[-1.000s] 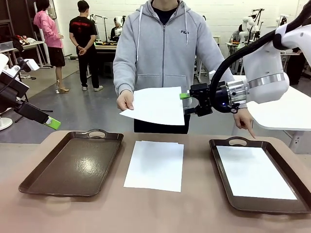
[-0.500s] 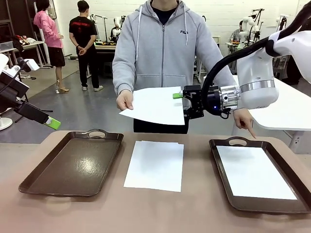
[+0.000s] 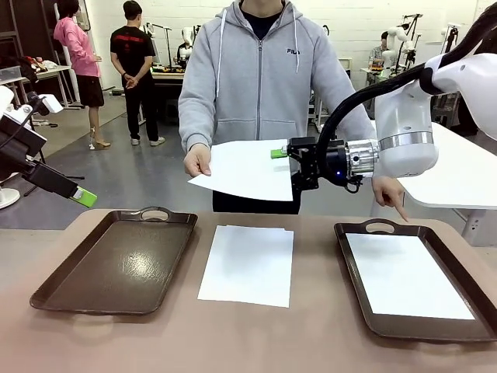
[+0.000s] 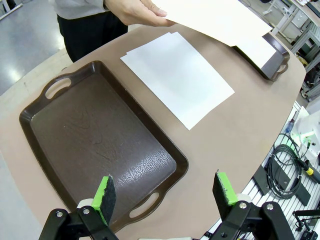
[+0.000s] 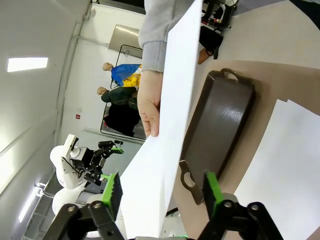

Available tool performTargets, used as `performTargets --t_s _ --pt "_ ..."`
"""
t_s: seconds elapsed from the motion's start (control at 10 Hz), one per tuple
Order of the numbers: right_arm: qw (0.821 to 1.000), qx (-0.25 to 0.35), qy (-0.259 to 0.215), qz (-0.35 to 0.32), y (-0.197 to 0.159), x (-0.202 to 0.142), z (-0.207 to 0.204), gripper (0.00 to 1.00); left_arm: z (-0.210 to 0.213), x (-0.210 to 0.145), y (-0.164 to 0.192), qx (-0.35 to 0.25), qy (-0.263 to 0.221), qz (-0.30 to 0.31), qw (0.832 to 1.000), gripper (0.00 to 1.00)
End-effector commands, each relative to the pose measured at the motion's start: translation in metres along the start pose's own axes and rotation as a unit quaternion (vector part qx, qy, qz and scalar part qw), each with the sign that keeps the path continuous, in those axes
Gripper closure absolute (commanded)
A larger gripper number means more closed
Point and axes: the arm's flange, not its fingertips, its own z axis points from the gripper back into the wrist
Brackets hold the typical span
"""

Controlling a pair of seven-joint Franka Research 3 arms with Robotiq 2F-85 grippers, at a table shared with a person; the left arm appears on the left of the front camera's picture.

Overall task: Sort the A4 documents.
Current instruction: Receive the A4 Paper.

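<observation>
One sheet lies in the right tray, the left tray is bare, a pile waits mid-table, and the right gripper, jaws apart, straddles the offered sheet a hand holds above the far edge; left gripper gapes idle.

1. Left tray and right tray: dark brown, glossy.
2. Held sheet: plain white, no print seen.
3. Stacked sheets: plain white.
4. Tray sheet: white, blank.
5. Table: dull pinkish tan, no pattern.
6. Right gripper and left gripper: black, with bright green pads.
7. Right arm: white, with a silver wrist band.
8. Hoodie: light grey, with small dark chest lettering.
</observation>
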Motion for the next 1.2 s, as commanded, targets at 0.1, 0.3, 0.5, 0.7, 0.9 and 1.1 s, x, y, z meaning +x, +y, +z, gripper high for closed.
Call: performTargets --t_s 0.1,0.3,0.5,0.7,0.9,1.1 --pt "1.0 0.014 0.005 -0.012 0.0048 0.0067 -0.004 0.51 -0.0001 -0.0004 0.0006 -0.003 -0.002 0.001 1.0 0.0" --pt "1.0 0.016 0.007 -0.013 0.0046 0.0066 -0.0034 0.7 -0.0001 -0.0004 0.0006 -0.003 -0.002 0.001 1.0 0.0" --pt "1.0 0.017 0.007 -0.013 0.0049 0.0064 -0.0031 0.88 -0.0001 -0.0004 0.0006 -0.003 -0.002 0.001 1.0 0.0" --pt "1.0 0.02 0.006 -0.016 0.0049 0.0067 -0.0016 1.0 -0.0001 -0.0004 0.0006 -0.003 -0.002 0.001 1.0 0.0" --pt "0.999 0.027 0.007 -0.024 0.0037 0.0068 0.0001 1.0 -0.0001 -0.0004 0.0006 -0.003 -0.002 0.001 1.0 0.0" --pt "0.999 0.031 0.012 -0.028 0.0038 0.0066 0.0007 1.0 -0.0001 -0.0004 0.0006 -0.003 -0.002 0.001 1.0 0.0"
